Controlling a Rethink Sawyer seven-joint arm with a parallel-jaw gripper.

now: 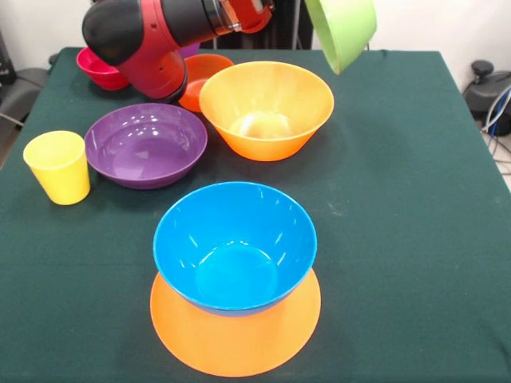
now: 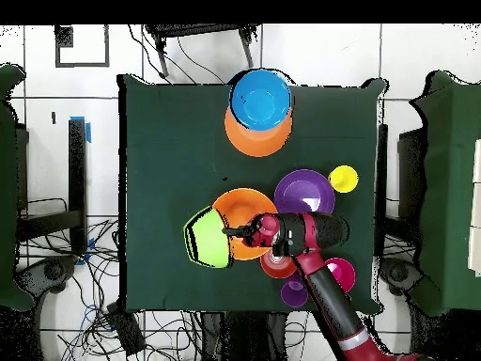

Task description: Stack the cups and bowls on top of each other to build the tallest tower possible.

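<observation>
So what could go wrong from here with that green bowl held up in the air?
The glossy green plastic bowl hangs tilted, gripped only at its rim by the gripper, so it may slip. It could drop onto the upright large orange plastic bowl. The blue bowl sits centred on the tower's flat orange base.

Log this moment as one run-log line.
gripper: shut on green bowl, lifted, tilted | tower: blue bowl on upturned orange bowl | yellow cup: on table, unstacked

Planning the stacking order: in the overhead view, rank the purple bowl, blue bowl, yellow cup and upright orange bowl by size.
Largest to smallest:
1. upright orange bowl
2. purple bowl and blue bowl, too alike to separate
3. yellow cup
</observation>
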